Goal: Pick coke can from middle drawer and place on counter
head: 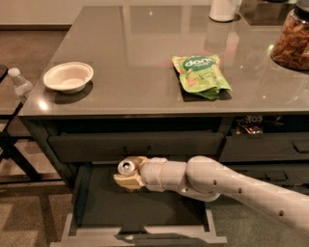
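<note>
The coke can shows only its silver top with pull tab; its body is hidden between the fingers. My gripper is shut on the can and holds it above the dark bottom of the open middle drawer, near the drawer's back left. My white arm reaches in from the lower right. The glossy dark-grey counter lies above the drawers.
On the counter stand a white bowl at the left, a green snack bag in the middle, a jar of nuts at the right and a white container at the back. A clear bottle stands left of the counter.
</note>
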`<state>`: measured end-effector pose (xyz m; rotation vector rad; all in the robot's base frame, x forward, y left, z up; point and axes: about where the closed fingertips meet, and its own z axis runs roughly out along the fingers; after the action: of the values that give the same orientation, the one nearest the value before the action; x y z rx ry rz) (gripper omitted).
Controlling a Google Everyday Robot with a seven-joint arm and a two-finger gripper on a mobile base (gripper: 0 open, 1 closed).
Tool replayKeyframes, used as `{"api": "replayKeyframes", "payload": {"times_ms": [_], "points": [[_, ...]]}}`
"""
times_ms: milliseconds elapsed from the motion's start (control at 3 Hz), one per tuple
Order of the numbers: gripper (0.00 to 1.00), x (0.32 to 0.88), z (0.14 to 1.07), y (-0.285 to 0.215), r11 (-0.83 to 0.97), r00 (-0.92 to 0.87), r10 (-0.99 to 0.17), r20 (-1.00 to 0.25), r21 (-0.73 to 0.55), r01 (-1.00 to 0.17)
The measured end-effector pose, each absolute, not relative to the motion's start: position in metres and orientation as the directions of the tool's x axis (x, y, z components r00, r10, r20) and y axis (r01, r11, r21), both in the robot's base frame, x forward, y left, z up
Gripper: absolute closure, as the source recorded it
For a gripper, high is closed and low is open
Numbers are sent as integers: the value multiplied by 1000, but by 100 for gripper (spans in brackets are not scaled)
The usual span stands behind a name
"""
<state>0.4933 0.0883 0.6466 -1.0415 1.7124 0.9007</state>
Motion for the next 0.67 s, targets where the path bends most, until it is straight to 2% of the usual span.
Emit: {"api": "replayKeyframes", "payload": {"times_ms": [667], "points": [[100, 479, 725, 94, 359, -157, -265, -951, 54, -932]]}}
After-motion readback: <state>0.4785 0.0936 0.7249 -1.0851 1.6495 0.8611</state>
